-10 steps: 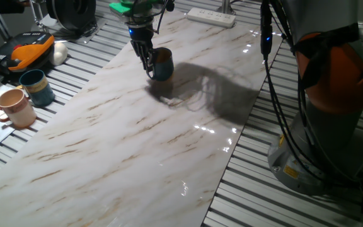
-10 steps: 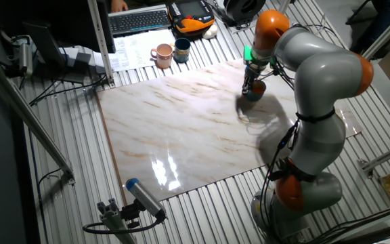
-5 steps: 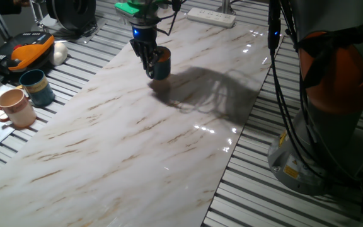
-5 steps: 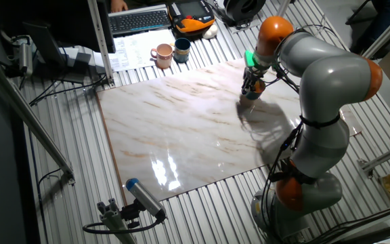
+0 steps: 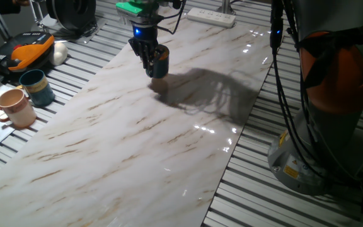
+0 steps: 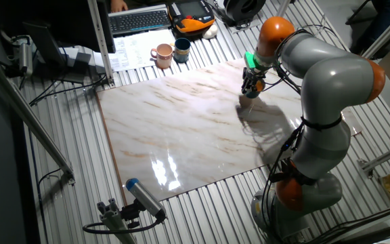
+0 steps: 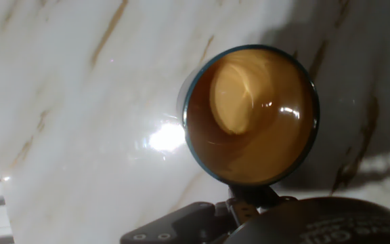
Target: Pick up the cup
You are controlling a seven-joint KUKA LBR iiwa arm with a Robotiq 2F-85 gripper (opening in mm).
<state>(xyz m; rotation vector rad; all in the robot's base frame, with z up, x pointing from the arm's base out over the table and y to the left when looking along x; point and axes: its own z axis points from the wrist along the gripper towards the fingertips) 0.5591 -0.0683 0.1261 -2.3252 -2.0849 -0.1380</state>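
The cup (image 5: 161,64) is a dark navy-blue mug with an orange-tan inside, at the far end of the marble tabletop (image 5: 137,145). My gripper (image 5: 148,61) is shut on its handle from above, both fingers outside the cup. The cup hangs upright and seems slightly above the marble, with its shadow just below it. In the hand view the cup's open mouth (image 7: 249,115) fills the middle, and my gripper (image 7: 249,193) pinches the handle at the bottom edge. The handle is hidden in my gripper. The other fixed view shows the cup (image 6: 250,93) under my gripper (image 6: 250,86).
A teal mug (image 5: 36,86) and a pinkish-tan mug (image 5: 16,107) stand off the marble on the slatted table at the left. An orange-and-black case (image 5: 27,50) lies behind them. A white power strip (image 5: 211,16) lies at the far edge. The robot base (image 5: 329,101) stands at the right.
My gripper, shut on the cup, has turned and barely moved. The cup's shadow is still about as close to it as before.
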